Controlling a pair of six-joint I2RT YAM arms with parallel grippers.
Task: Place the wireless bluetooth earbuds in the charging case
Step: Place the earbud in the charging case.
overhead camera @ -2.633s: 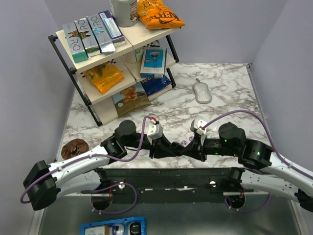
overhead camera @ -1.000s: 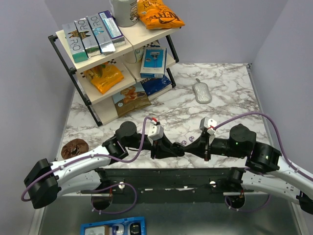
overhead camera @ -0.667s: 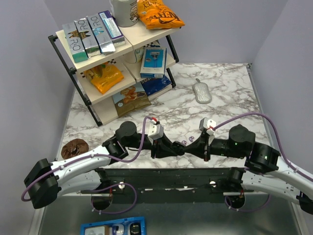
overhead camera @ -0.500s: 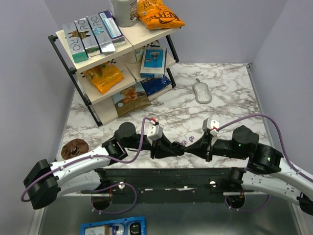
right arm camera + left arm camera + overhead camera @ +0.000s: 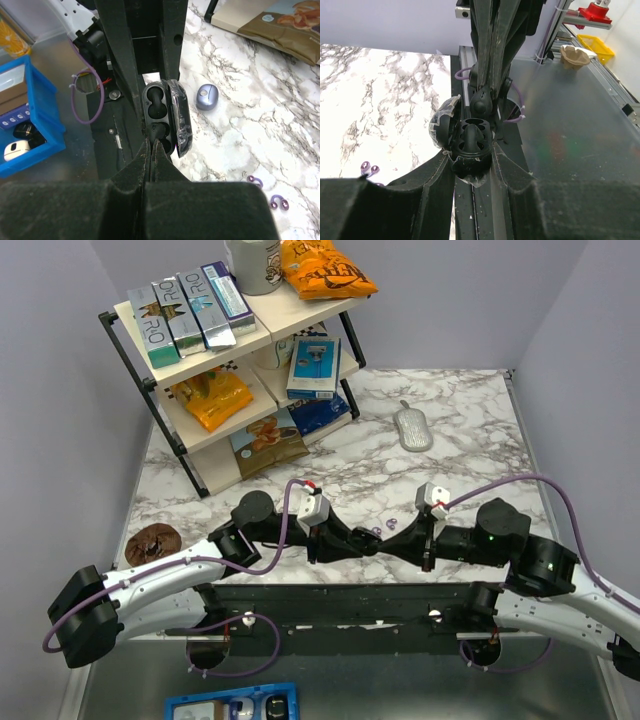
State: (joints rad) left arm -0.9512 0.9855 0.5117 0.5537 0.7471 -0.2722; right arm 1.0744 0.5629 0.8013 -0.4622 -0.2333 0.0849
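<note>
At the near edge of the tabletop [image 5: 460, 430], the left gripper [image 5: 470, 162] clamps a black clamshell case [image 5: 470, 142] with its lid swung open. The right gripper [image 5: 151, 146] is pinched fully shut, its tip at the lower well; I cannot tell whether it carries anything. The lavender charging case [image 5: 206, 96] lies closed at two o'clock from the black one. The purple earbuds [image 5: 255, 181] lie at four o'clock, clear of both grippers. The work looks to be at the black case. Next the lavender case needs opening, then a fine pinch on each earbud.
</note>
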